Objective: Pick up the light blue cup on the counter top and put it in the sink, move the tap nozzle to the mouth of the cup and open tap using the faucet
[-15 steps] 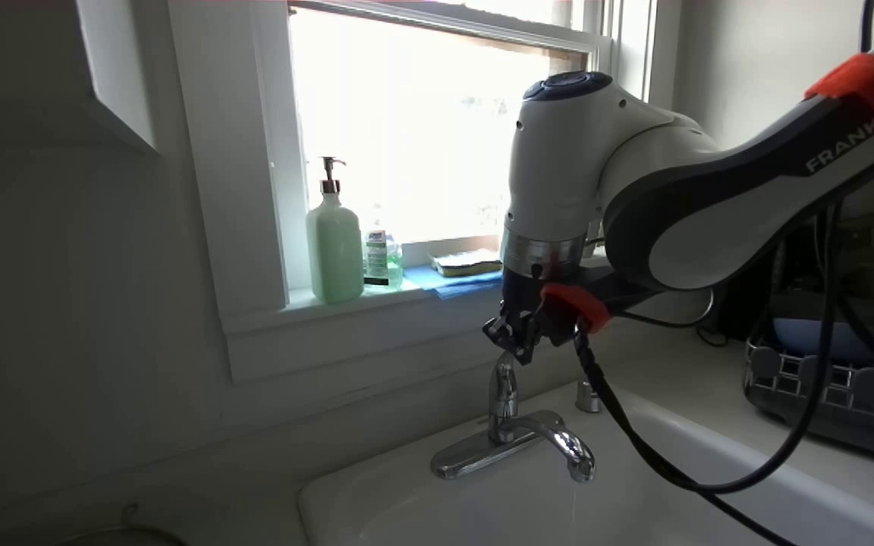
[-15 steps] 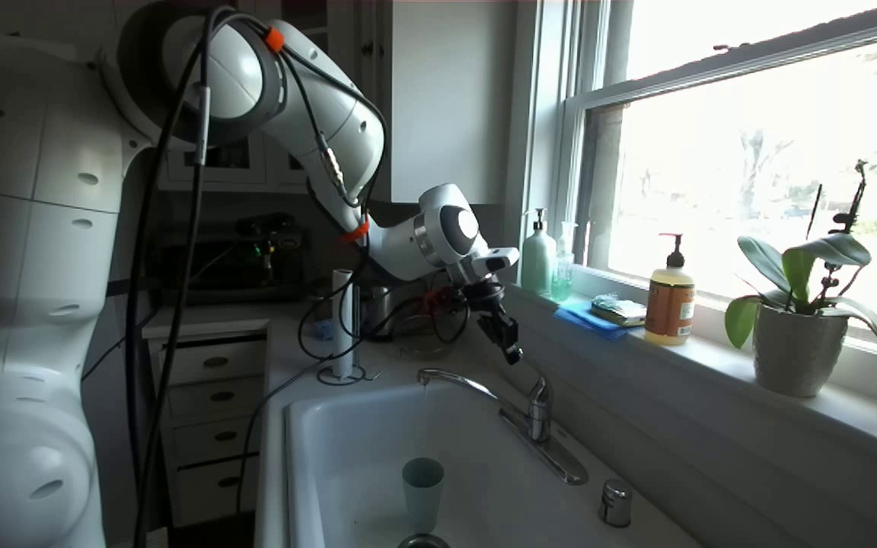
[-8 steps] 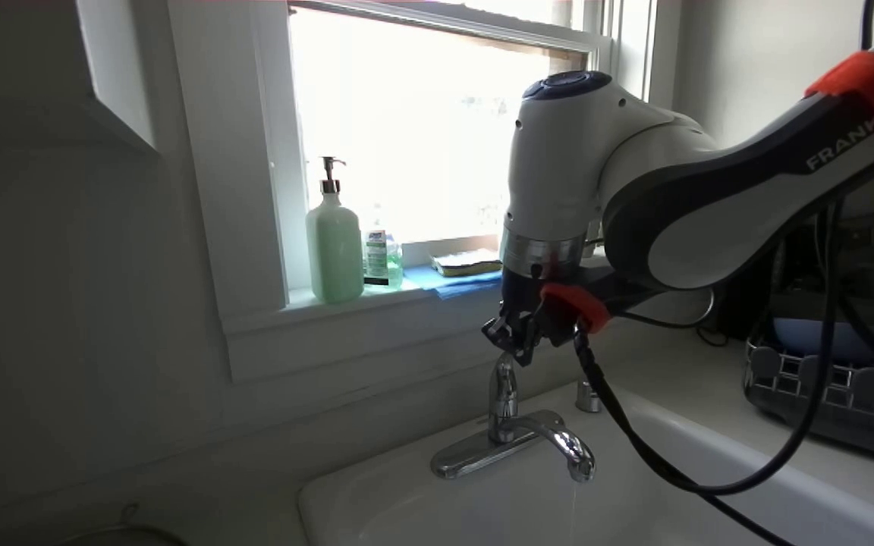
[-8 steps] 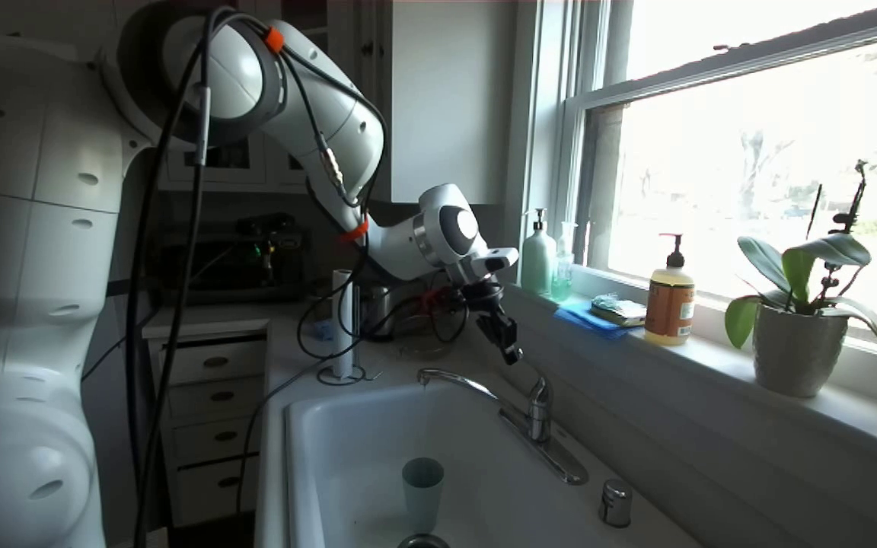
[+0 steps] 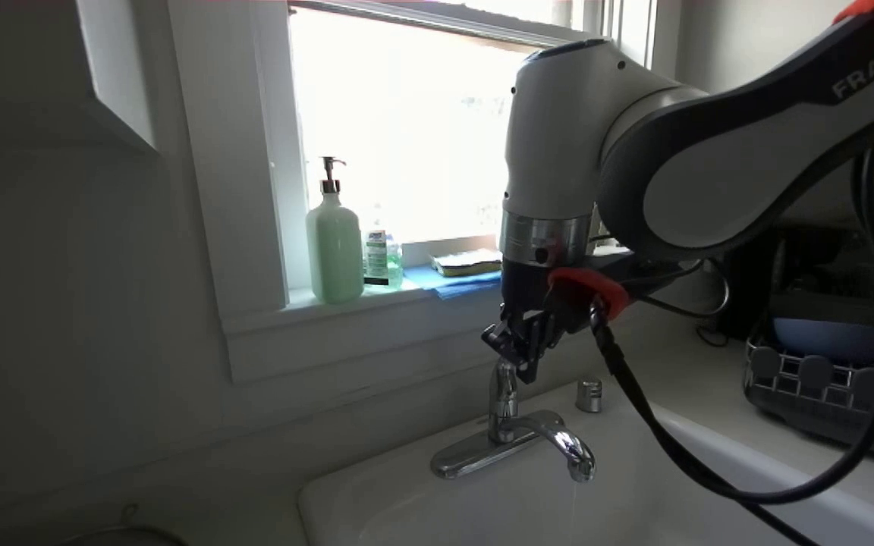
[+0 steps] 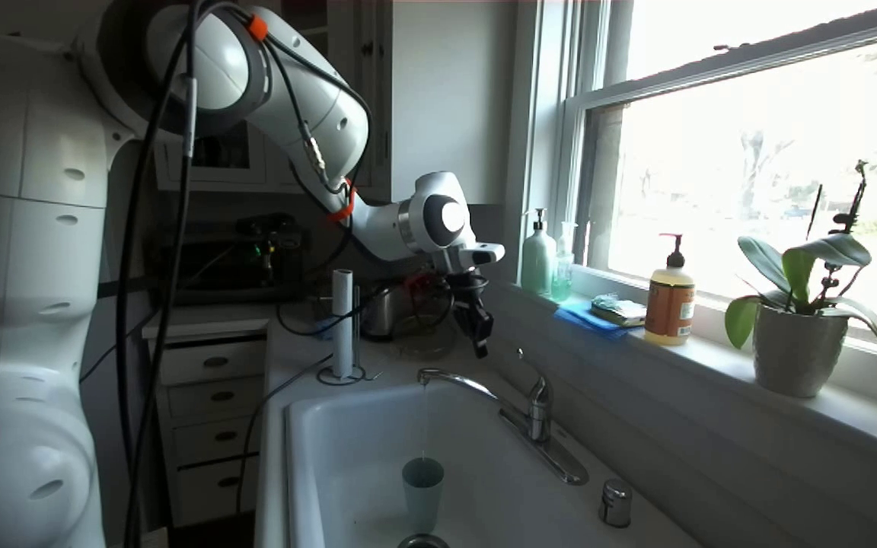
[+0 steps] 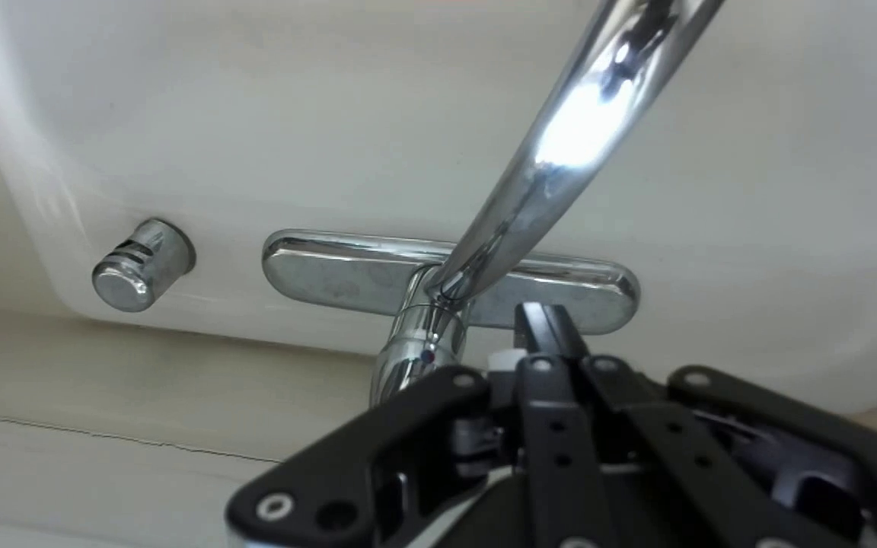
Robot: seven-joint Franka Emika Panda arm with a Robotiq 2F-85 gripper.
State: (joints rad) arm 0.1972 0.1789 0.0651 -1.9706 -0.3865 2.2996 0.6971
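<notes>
The light blue cup [image 6: 423, 498] stands upright in the white sink [image 6: 347, 457], near the drain; it is out of view in the wrist view. The tap nozzle [image 6: 457, 378] has its tip above the cup, and a thin water stream [image 6: 425, 418] runs down to the cup's mouth. The faucet [image 6: 539, 411] has its upright lever tip [image 6: 520, 353] showing. My gripper [image 6: 482, 350] is shut, apart from the lever in this exterior view. In the wrist view my gripper [image 7: 553, 308] has its fingertips together with nothing between them, right of the faucet body [image 7: 427, 342].
A small chrome fitting [image 6: 616, 502] stands on the sink's back edge. The sill holds a pale green pump bottle [image 5: 336, 250], a sponge [image 6: 617, 310], an orange soap bottle [image 6: 669, 304] and a potted plant [image 6: 800, 350]. A dish rack [image 5: 816, 387] and a white roll holder [image 6: 342, 323] stand on the counter.
My gripper has moved away from the lever, leftward in an exterior view. The lever tip now shows clear of it. The water stream shows more plainly down to the cup.
</notes>
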